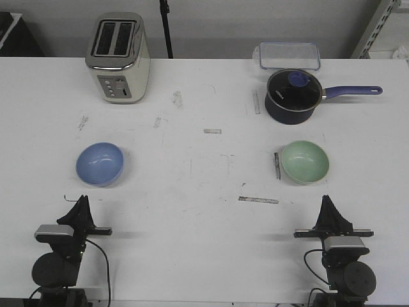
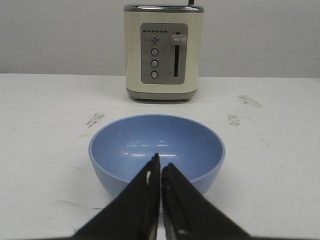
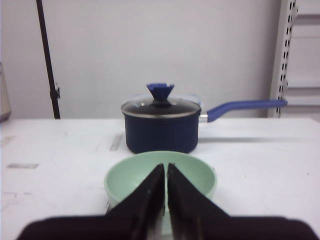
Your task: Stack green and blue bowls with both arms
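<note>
The blue bowl (image 1: 100,164) sits upright on the white table at the left; it also shows in the left wrist view (image 2: 157,150). The mint green bowl (image 1: 305,162) sits upright at the right, also in the right wrist view (image 3: 160,179). My left gripper (image 1: 82,201) is shut and empty, near the table's front edge, short of the blue bowl; in its wrist view the gripper (image 2: 160,165) points at the bowl. My right gripper (image 1: 326,200) is shut and empty, short of the green bowl; in its wrist view the gripper (image 3: 165,169) points at that bowl.
A cream toaster (image 1: 118,57) stands at the back left. A navy saucepan (image 1: 294,95) with a glass lid and purple handle stands behind the green bowl. A clear plastic container (image 1: 289,55) lies at the back right. Tape strips (image 1: 258,200) lie on the table.
</note>
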Controlling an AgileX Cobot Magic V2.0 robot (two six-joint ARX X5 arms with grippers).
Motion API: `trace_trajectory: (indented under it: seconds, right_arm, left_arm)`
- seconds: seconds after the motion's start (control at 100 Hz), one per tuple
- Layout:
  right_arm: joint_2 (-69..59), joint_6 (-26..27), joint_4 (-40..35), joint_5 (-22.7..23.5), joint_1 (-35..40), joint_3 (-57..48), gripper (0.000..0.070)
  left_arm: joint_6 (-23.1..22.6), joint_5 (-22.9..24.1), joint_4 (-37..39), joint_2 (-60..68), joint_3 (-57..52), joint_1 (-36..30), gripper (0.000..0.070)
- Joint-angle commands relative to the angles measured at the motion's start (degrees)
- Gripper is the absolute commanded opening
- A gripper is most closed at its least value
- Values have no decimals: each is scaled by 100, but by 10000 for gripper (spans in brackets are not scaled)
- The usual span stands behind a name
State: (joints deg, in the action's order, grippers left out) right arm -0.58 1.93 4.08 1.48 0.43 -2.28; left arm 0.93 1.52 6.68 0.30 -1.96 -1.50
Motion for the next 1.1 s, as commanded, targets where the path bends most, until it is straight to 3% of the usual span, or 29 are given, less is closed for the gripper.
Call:
trace_trajectory:
  seconds: [0.0,0.21,0.48,0.69,0.93,1.09]
  right_arm:
    - [-105,-83,-31,-13,-2,-254,1]
    - [-966,-238,-175,-9,-2,-966,1]
    - [-2905,-238,-1143,-2,-2,-2371,2]
    - [-4242,-232,-1292,11,2,-3294,2]
    - [-5606,-144,-2734,2,-96,-4675,2]
    - [-6583,284,-3773,11,-286,-5707,2]
  left_arm:
    - [-33,-4,70,-11,127,15,2]
    - [-33,-4,70,-11,127,15,1]
    - [-33,-4,70,-11,127,15,2]
    - [-31,-4,70,-11,127,15,1]
    - [-33,-4,70,-11,127,15,2]
    - [-33,-4,70,-11,127,15,1]
